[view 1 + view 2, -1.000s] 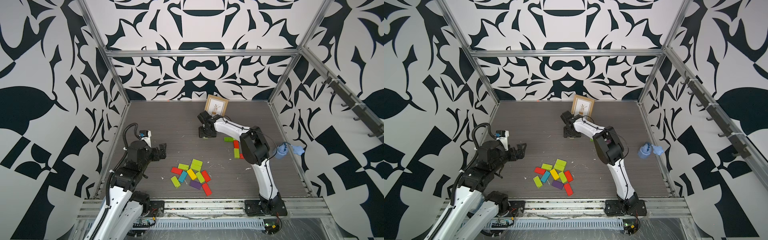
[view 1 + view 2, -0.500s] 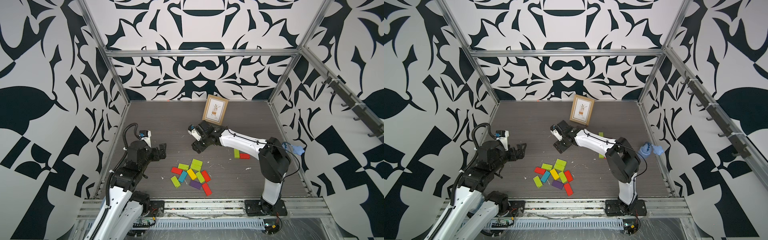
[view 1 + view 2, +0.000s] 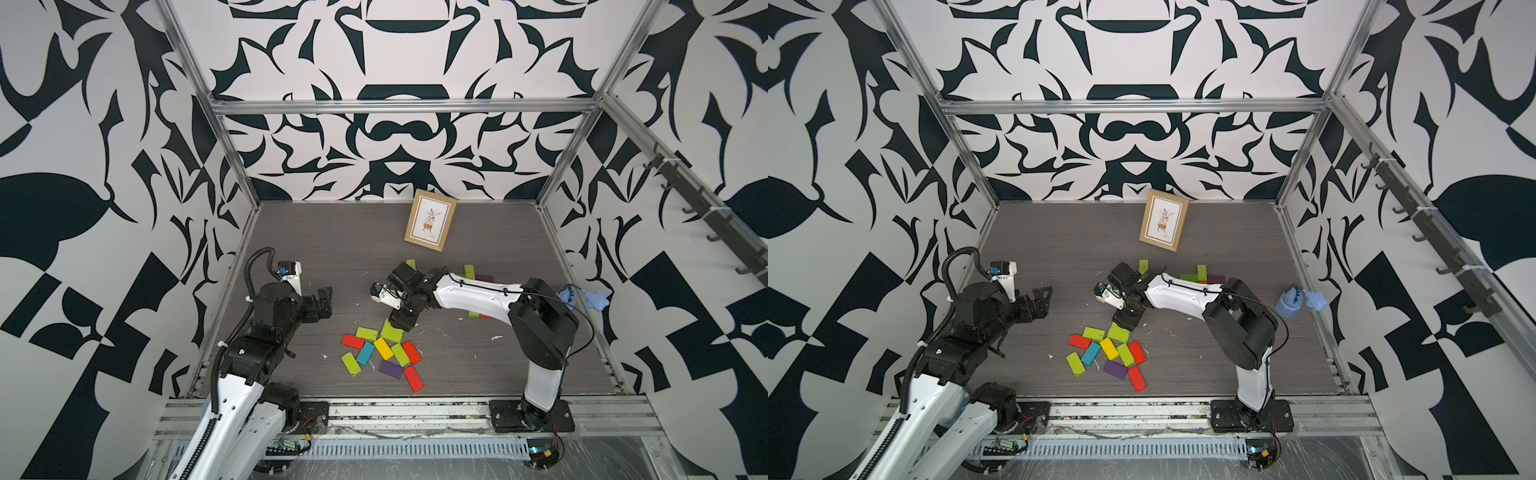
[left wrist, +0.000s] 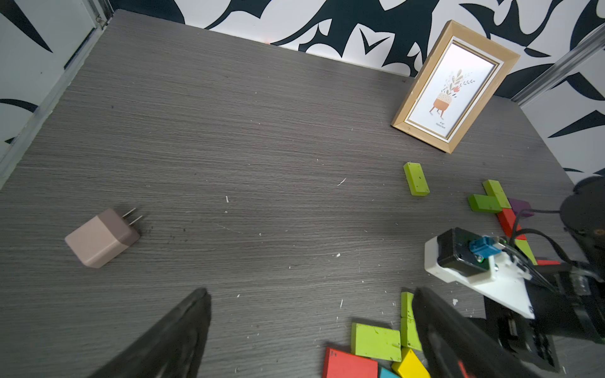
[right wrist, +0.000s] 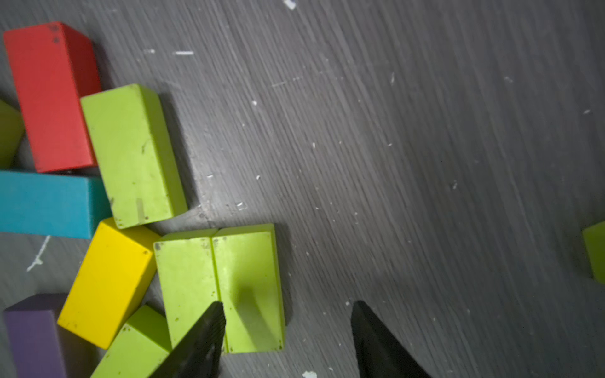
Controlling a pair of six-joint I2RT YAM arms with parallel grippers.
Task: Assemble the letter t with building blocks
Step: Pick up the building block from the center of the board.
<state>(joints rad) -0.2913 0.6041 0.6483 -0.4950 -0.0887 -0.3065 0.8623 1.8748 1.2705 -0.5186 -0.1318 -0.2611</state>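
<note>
A partial letter (image 3: 469,272) is laid right of centre; most building blocks (image 3: 382,353) are left piled lower centre. The right gripper (image 5: 288,306) is spread astride a green block (image 5: 248,288), unpinched; the left gripper (image 3: 322,303) is spread, empty.

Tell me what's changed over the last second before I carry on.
The right end effector swung from beside the picture frame to the near pile, down over the two lime green blocks at its far edge; jaws open, holding nothing. A lone lime green block now shows where it had been. The left end effector, open, and the pile stayed put.
</note>
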